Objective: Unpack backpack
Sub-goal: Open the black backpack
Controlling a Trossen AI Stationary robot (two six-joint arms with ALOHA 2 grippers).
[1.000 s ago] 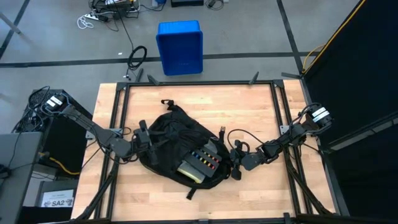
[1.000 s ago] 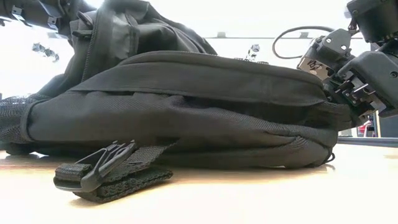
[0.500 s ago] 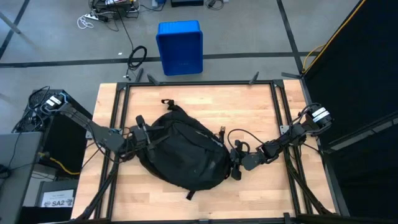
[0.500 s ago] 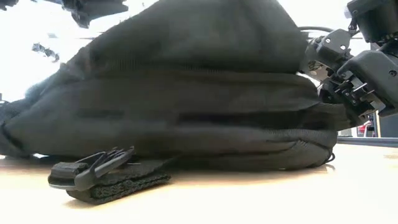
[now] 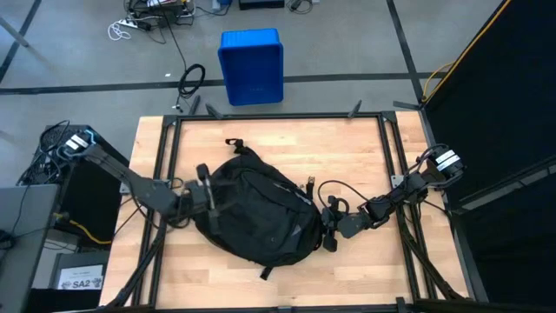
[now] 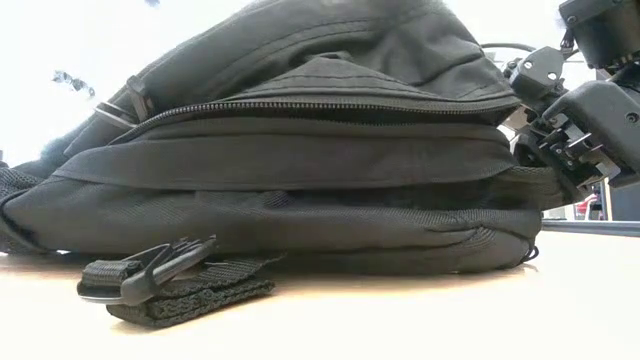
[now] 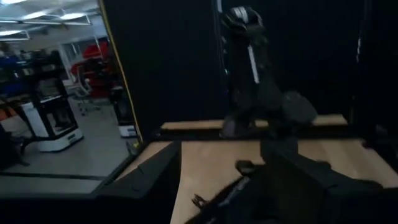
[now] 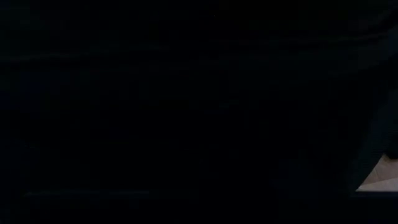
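Observation:
The black backpack (image 5: 256, 213) lies flat on the wooden table, its top flap shut (image 6: 300, 90), so its contents are hidden. A strap with a buckle (image 6: 165, 280) lies on the table in front of it. My left gripper (image 5: 208, 196) hovers over the backpack's left side, pointing level toward the right. It is open, and only table and dark fabric show between its fingers (image 7: 221, 180). My right gripper (image 5: 328, 233) is at the backpack's right edge, shut on the fabric (image 6: 530, 150). Its wrist view is black. My right gripper holds the backpack at its right edge (image 6: 522, 172), about halfway up the side, coming from the table's right and slanting down. The gripper and the fabric hide the place of contact, so the kind of hold cannot be told. The backpack rests on the table.
A blue plastic bin (image 5: 251, 65) stands on the floor beyond the table's far edge. A dark cable (image 5: 343, 187) loops over the table by my right arm. Bare wood lies along the far (image 5: 287, 143) and near sides of the backpack.
The backpack's top flap, held up a second ago with coloured contents showing, has dropped from my left gripper and lies shut over the opening. My left gripper has risen out of the top of the low view. My right gripper has kept still.

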